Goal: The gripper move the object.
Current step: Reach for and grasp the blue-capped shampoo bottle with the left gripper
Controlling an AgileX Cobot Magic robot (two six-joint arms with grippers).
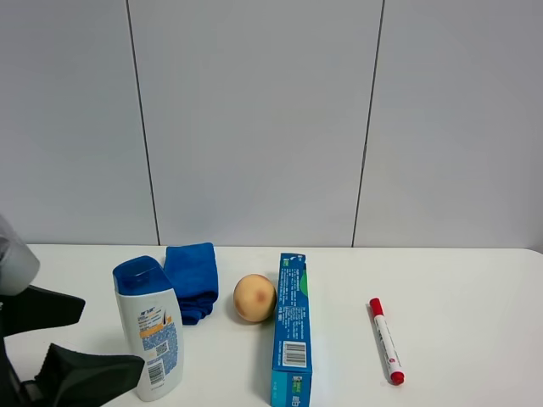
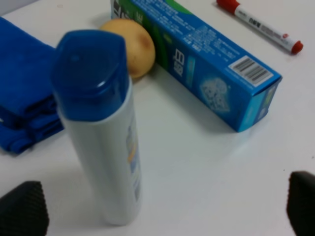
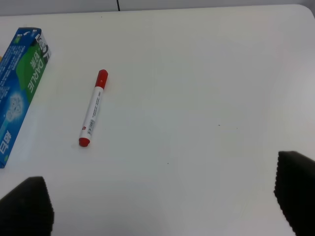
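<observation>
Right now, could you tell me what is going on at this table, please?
The left gripper is open and faces the upright shampoo bottle, which stands in front of its spread jaws, not gripped. The right gripper is open over the table, near the red marker. A blue cloth, a round fruit and a toothpaste box lie beside the bottle.

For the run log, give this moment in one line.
left gripper: open, by bottle | bottle: upright, ungripped | right gripper: open, empty
</observation>
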